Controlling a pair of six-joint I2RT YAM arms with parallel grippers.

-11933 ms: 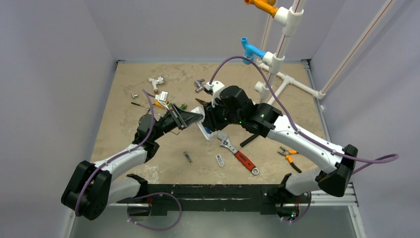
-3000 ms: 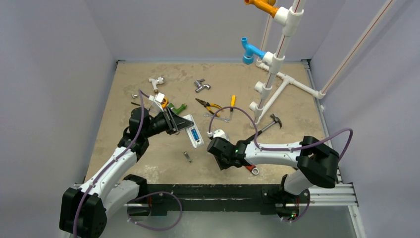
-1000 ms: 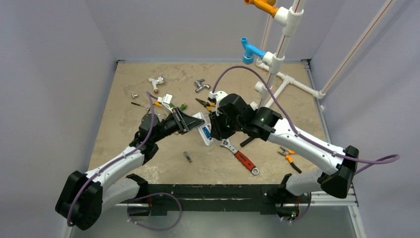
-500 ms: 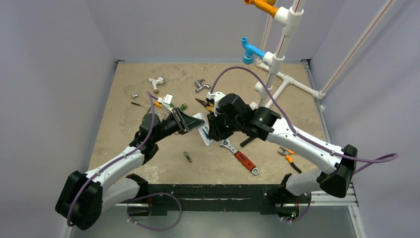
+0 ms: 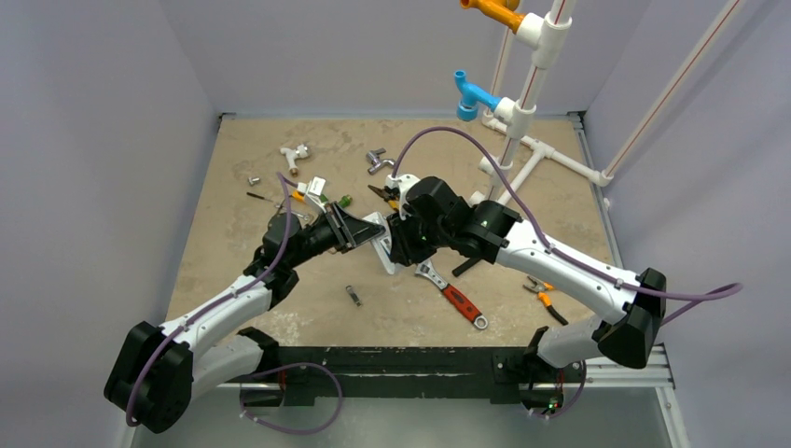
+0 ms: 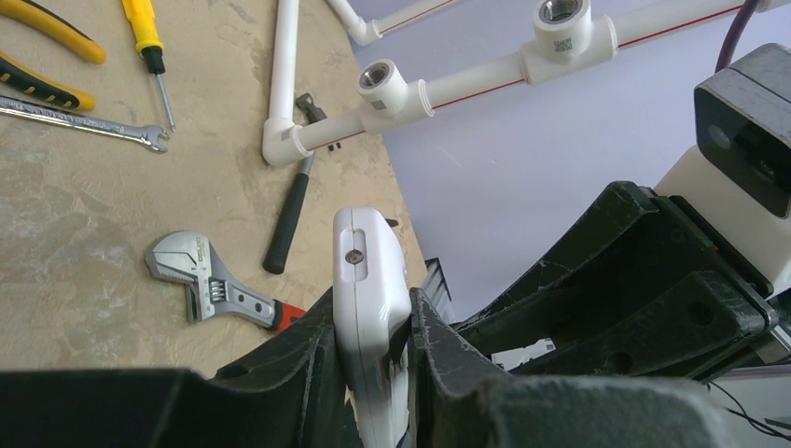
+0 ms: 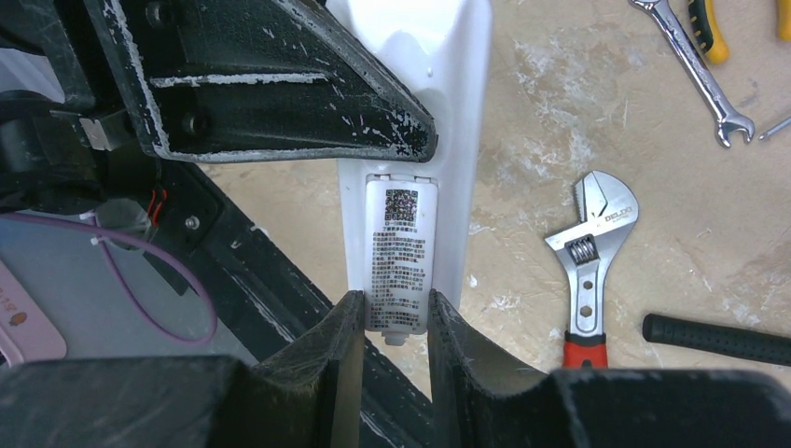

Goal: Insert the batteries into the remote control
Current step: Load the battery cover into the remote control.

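Above the middle of the table (image 5: 392,322), holds the remote (image 5: 380,241) in the air between the two arms, tilted. Pinches it by the two broad faces with the left gripper (image 6: 371,301): black fingers (image 6: 438,353) pressed against the white plastic, one on each side, with the narrow end (a small round dot in it) pointing away from that wrist. Meets the other end with the right gripper (image 7: 396,306). Has these fingers (image 7: 457,357) drawn near together and clamps between them the near end of the lid (image 7: 403,238), a white piece with a printed label and a square code. Shows the lid lying flat on the back of the remote, in line with it. Cannot judge from these views a full or partial fit of the lid. Has on the table, to the right of the remote, a wrench (image 7: 592,247) with a red handle, jaw toward the remote. Just beside it has the black handle of a hammer (image 7: 718,341), and farther off a spanner (image 6: 84,119) near yellow pliers (image 6: 56,28). Has at the far right a frame of white pipes (image 5: 518,131).
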